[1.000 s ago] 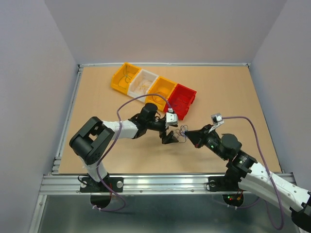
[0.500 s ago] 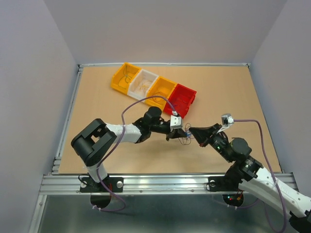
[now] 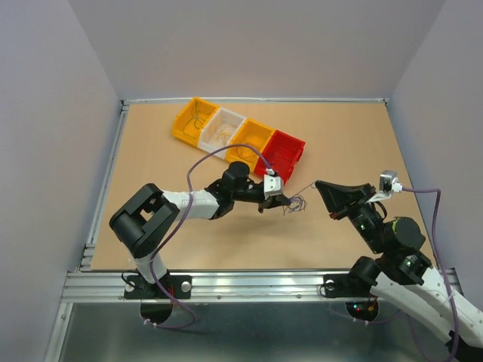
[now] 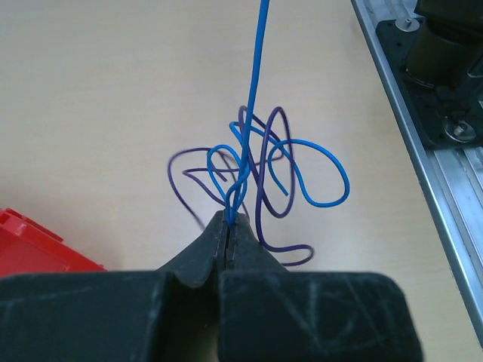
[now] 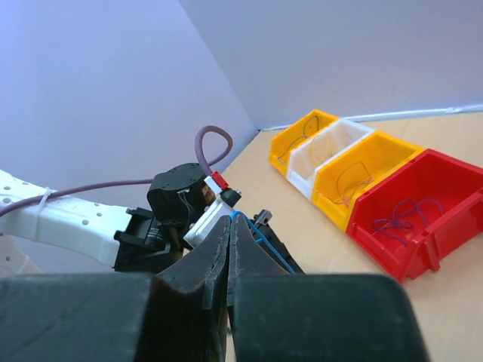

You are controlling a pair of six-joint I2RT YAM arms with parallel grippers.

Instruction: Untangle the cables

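The cables [image 3: 296,204] are a small knot of blue and purple wire loops [image 4: 287,173] held above the wooden table at the fingertips of my left gripper [image 3: 282,202]. My left gripper [image 4: 229,220] is shut on the knot where the strands cross. One blue strand [image 4: 255,83] runs taut away from it to my right gripper [image 3: 318,183]. In the right wrist view my right gripper [image 5: 230,221] is shut on that blue strand [image 5: 268,245], held above the table and pointing at the left wrist.
A row of bins stands at the back: yellow [image 3: 181,124], white [image 3: 226,115], yellow [image 3: 260,125] and red [image 3: 296,141], each with thin wires inside. The red bin [image 4: 30,253] is close to the left gripper. The aluminium rail [image 4: 423,136] borders the near edge.
The left gripper has gone from open to shut on the knot. The right arm has drawn back to the right and upward, pulling the blue strand straight.
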